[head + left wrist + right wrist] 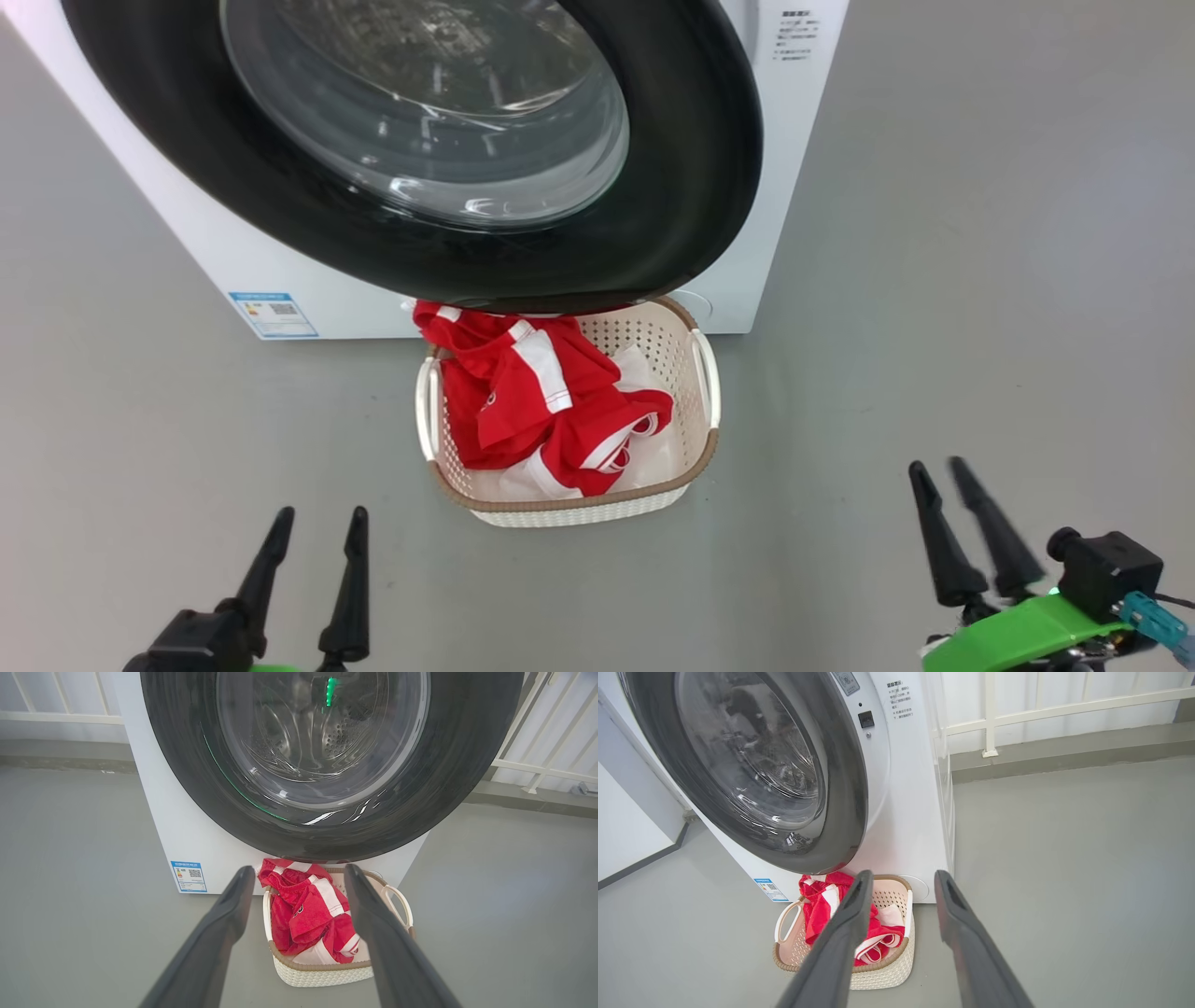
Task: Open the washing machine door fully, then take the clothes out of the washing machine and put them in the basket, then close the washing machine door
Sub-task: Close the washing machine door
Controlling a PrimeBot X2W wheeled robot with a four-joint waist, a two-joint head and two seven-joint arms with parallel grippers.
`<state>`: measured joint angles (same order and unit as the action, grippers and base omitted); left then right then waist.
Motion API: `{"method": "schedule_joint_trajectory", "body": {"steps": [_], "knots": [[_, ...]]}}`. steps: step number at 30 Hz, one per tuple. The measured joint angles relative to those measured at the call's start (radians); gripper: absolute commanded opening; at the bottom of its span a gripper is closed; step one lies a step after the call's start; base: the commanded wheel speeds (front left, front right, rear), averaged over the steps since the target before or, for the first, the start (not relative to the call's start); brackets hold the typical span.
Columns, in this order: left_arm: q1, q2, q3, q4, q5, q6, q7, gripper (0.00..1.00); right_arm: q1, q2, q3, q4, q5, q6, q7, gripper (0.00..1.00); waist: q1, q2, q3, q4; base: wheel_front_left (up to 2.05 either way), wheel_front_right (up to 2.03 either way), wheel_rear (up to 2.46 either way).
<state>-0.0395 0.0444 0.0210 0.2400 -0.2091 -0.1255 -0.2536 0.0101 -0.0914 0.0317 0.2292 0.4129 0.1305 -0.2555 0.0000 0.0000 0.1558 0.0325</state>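
Left claw (pixel 322 513) and right claw (pixel 936 464) gape, empty.

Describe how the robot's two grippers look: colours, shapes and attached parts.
Both the left gripper and the right gripper have two long, black, tapering fingers ending in narrow tips. The right gripper's fingers rise from a bright green body carrying a black boxy camera module, a teal connector and a thin dark cable. The left's base is bright green.
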Motion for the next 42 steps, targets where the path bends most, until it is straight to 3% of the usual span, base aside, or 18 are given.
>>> {"method": "schedule_joint_trajectory", "body": {"steps": [11,27,42], "knots": [[-0.004,0.000,-0.055,-0.023,-0.039,0.002,0.000,1.00,-0.117,-0.009,0.054,0.000,0.010,0.000,0.000,0.00,0.0000,0.0000,0.027,0.049,0.00,0.00,0.00],[-0.139,-0.002,-0.161,-0.078,-0.102,0.039,0.000,1.00,-0.430,-0.072,0.074,0.011,0.026,0.000,0.000,0.00,0.0000,0.0000,0.193,0.134,0.00,0.00,0.00],[-0.224,-0.005,-0.239,-0.122,-0.136,0.073,0.000,1.00,-0.597,-0.129,0.078,0.020,0.026,0.000,0.000,0.00,0.0000,0.0000,0.334,0.211,0.00,0.00,0.00]]}}
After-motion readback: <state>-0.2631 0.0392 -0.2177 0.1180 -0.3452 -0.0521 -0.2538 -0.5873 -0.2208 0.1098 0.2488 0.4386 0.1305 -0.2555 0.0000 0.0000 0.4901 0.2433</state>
